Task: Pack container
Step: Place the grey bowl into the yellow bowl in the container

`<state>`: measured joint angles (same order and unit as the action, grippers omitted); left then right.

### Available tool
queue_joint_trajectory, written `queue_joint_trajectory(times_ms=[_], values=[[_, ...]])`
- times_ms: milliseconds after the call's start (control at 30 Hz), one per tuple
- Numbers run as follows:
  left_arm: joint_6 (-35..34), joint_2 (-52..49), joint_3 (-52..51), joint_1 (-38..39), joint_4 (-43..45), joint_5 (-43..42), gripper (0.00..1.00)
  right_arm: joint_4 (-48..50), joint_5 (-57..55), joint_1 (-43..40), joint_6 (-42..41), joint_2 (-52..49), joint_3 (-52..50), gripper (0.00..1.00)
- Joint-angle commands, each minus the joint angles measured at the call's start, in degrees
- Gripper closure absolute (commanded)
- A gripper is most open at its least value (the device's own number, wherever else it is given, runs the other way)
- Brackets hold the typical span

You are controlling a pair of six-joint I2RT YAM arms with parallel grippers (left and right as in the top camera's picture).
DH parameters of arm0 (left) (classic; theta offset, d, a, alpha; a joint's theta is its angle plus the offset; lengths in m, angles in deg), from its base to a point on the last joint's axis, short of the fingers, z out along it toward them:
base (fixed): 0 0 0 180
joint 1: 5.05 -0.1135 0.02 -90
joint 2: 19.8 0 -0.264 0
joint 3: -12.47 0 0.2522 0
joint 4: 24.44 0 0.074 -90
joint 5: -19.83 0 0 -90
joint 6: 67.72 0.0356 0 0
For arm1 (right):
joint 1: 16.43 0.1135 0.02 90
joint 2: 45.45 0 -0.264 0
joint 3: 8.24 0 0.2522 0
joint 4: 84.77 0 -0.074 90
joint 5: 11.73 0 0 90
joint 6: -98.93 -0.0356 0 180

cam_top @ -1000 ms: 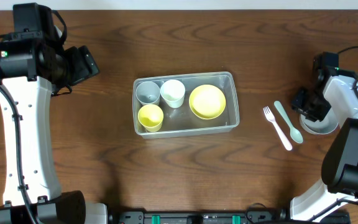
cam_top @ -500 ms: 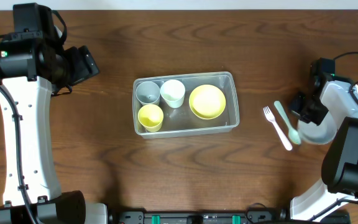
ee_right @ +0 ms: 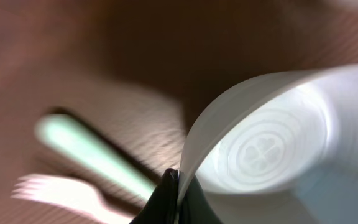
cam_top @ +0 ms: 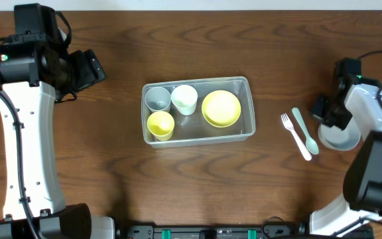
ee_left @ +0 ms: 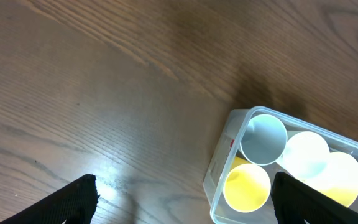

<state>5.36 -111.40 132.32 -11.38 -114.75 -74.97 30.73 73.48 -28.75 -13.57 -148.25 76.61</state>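
Note:
The clear plastic container sits mid-table holding a grey cup, a white cup, a yellow cup and a yellow bowl. It also shows in the left wrist view. My right gripper is shut on the rim of a white bowl at the far right; the wrist view shows the rim pinched between the fingers. My left gripper is open and empty, high over the table left of the container.
A white fork and a pale green spoon lie side by side just left of the white bowl; both show blurred in the right wrist view. The left arm stands along the left side.
My right gripper has shifted the white bowl slightly, first down and left toward the spoon, then back up and right. The left arm and the container have not moved.

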Motion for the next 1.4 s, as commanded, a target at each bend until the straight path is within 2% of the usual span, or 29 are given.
queue_joint_trajectory(times_ms=[0, 133, 300, 467, 633, 900, 1133, 1200, 1300, 1333, 1367], values=[[-0.1, 0.5, -0.5, -0.2, -0.3, -0.2, 0.11, -0.6, 3.3, 2.6, 6.0, 8.7, 5.2, 0.99], [-0.1, 0.5, -0.5, -0.2, -0.3, -0.2, 0.11, -0.7, 12.3, 7.8, 17.1, 16.5, 8.9, 0.99], [-0.1, 0.5, -0.5, -0.2, -0.3, -0.2, 0.11, -1.1, 13.6, 19.9, 27.0, 21.9, 10.5, 0.99], [-0.1, 0.5, -0.5, -0.2, -0.3, -0.2, 0.11, -1.7, 10.6, 32.7, 31.5, 19.7, 10.4, 0.99], [-0.1, 0.5, -0.5, -0.2, -0.4, -0.2, 0.11, -0.8, 7.6, 40.9, 33.3, 13.0, 10.4, 0.99], [-0.1, 0.5, -0.5, -0.2, -0.3, -0.2, 0.10, 2.4, 7.8, 44.0, 33.7, 3.1, 10.4, 0.99], [-0.1, 0.5, -0.5, -0.2, -0.3, -0.2, 0.11, 2.9, 7.8, 44.0, 34.0, 0.2, 10.4, 0.98], [-0.1, 0.5, -0.5, -0.2, -0.3, -0.2, 0.11, 3.5, 7.8, 44.0, 34.0, 0.2, 10.4, 0.91], [-0.1, 0.5, -0.5, -0.2, -0.3, -0.2, 0.10, 3.9, 7.8, 44.0, 34.0, 0.2, 10.4, 0.88], [-0.1, 0.5, -0.5, -0.2, -0.3, -0.2, 0.10, 3.9, 7.8, 44.0, 33.9, 0.2, 10.4, 0.84], [-0.1, 0.5, -0.5, -0.2, -0.4, -0.2, 0.11, 3.8, 7.8, 44.0, 33.9, 0.2, 10.4, 0.75]])
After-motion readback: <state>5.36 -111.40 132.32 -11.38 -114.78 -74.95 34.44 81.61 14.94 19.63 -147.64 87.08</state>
